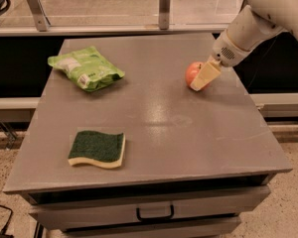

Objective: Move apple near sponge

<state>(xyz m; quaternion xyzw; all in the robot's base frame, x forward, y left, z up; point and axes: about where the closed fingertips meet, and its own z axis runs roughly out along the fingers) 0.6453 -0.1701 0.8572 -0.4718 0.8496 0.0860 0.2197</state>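
The small red-orange apple [190, 72] is at the right rear of the grey table [154, 128]. My gripper [197, 79] reaches in from the upper right and is closing on the apple. One cream finger [204, 75] lies across the apple's right side, and the other is hidden behind it. The apple is at or just above the tabletop. The sponge [97, 148], dark green on top with a pale yellow base, lies flat near the front left of the table, far from the apple.
A crinkled light-green snack bag [85, 67] lies at the rear left of the table. A rail with metal posts [164, 6] runs behind the table. A drawer with a handle [155, 213] sits under the front edge.
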